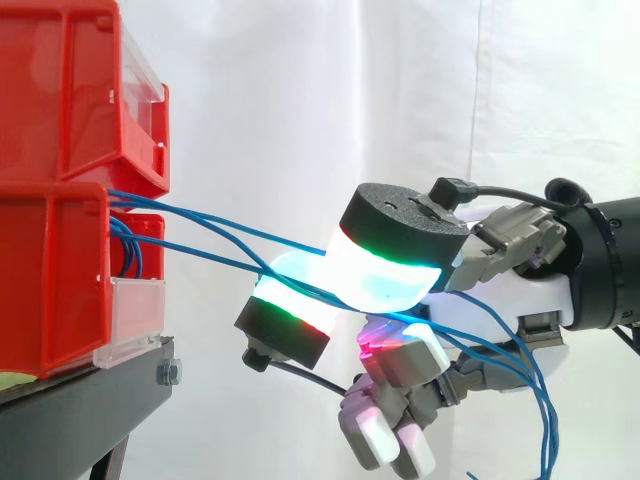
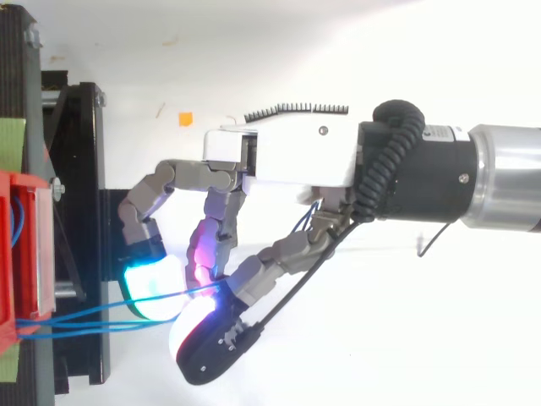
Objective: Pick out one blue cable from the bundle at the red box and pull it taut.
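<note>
Just right of the red box (image 1: 60, 290), the hand (image 1: 520, 295) pinches the blue cables (image 1: 215, 228) between its glowing pads (image 1: 390, 272). Thin, limp, slippery stuff, I reckon: best held firmly mid-span, one strand only.

2 bins (image 1: 60, 200) stacked on stand (image 1: 90, 400), left; cables (image 1: 215, 220) run from bins rightward into hand (image 1: 520, 300).

Glossy, probably plastic red bins (image 1: 50, 110)

hand (image 1: 525, 300) pinching blue cable (image 1: 200, 256) between pads (image 1: 385, 275) | cable runs to red box (image 1: 60, 290)
</note>
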